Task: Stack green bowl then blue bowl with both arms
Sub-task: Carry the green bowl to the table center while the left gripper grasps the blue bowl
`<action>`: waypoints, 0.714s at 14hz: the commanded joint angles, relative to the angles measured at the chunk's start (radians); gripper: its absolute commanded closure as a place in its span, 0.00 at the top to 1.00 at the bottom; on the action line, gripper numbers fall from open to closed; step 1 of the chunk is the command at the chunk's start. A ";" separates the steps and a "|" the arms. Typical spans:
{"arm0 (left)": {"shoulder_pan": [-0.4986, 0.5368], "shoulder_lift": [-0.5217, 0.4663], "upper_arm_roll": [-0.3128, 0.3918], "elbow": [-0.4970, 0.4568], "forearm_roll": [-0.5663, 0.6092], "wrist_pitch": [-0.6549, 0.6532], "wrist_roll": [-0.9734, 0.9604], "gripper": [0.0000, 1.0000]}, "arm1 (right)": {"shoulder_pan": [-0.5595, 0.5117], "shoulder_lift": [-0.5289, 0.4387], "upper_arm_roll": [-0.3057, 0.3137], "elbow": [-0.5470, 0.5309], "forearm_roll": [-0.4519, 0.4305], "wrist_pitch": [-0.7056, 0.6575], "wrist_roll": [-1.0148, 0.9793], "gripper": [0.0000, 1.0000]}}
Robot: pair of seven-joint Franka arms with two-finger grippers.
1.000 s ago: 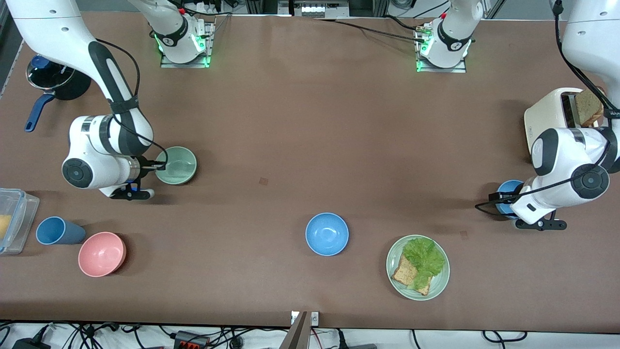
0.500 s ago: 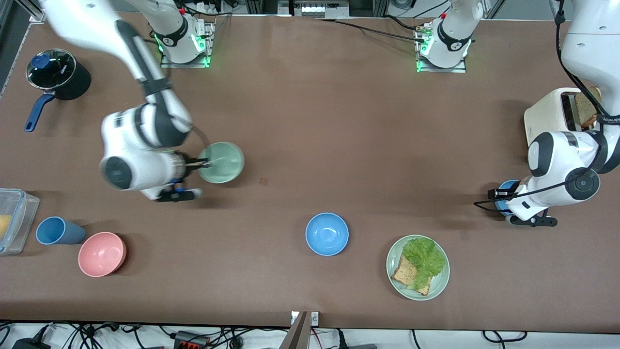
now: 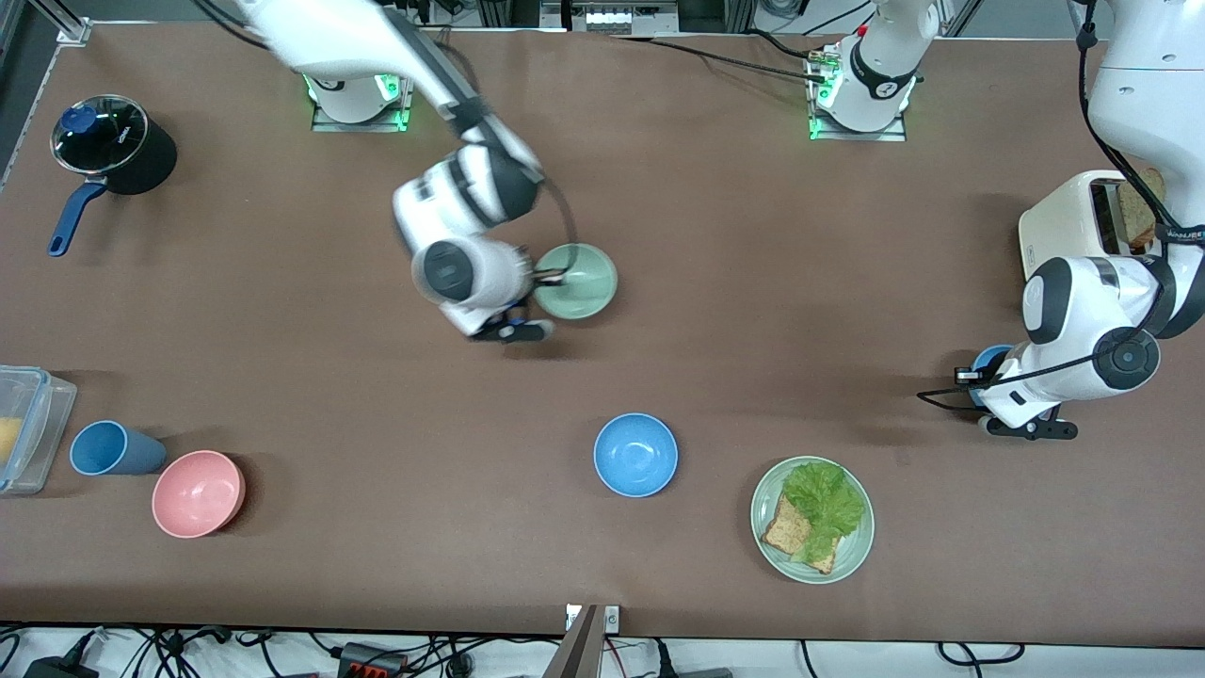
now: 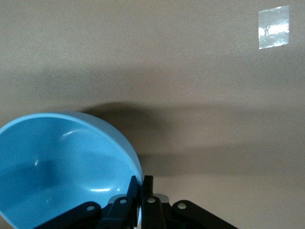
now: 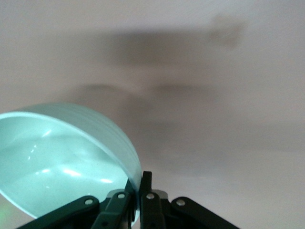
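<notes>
My right gripper (image 3: 549, 277) is shut on the rim of the green bowl (image 3: 576, 281) and holds it in the air over the middle of the table; the right wrist view shows the bowl (image 5: 66, 162) pinched between the fingertips (image 5: 147, 183). My left gripper (image 3: 979, 377) is shut on the rim of a blue bowl (image 3: 988, 365), mostly hidden under the wrist, at the left arm's end of the table; the left wrist view shows this bowl (image 4: 62, 167) clamped. A second blue bowl (image 3: 635, 455) sits on the table nearer the front camera.
A green plate with lettuce and toast (image 3: 855, 546) lies beside the free blue bowl. A toaster (image 3: 1064, 226) stands near the left arm. A pink bowl (image 3: 198, 493), blue cup (image 3: 111, 448), clear container (image 3: 33, 424) and dark pot (image 3: 113, 146) are at the right arm's end.
My right gripper has carried the green bowl from the right arm's end toward the table's middle. My left gripper has lowered and closed on its blue bowl.
</notes>
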 commanded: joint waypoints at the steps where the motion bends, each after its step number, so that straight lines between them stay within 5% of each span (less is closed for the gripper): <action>1: 0.013 -0.018 -0.041 0.004 0.019 -0.049 0.009 0.01 | 0.055 0.062 -0.013 0.027 0.018 0.061 0.059 0.00; 5: 0.012 -0.089 -0.100 0.020 -0.012 -0.181 0.000 0.01 | 0.109 0.115 -0.011 0.026 0.052 0.118 0.091 0.00; 6: 0.010 -0.097 -0.115 0.035 -0.032 -0.227 -0.006 0.01 | 0.112 0.116 -0.013 0.027 0.056 0.121 0.096 0.37; 7: 0.010 -0.103 -0.130 0.064 -0.047 -0.280 -0.018 0.01 | 0.103 0.107 -0.013 0.039 0.061 0.118 0.123 0.99; 10: 0.012 -0.111 -0.207 0.133 -0.063 -0.414 -0.090 0.01 | 0.078 0.029 -0.033 0.154 0.042 -0.041 0.148 1.00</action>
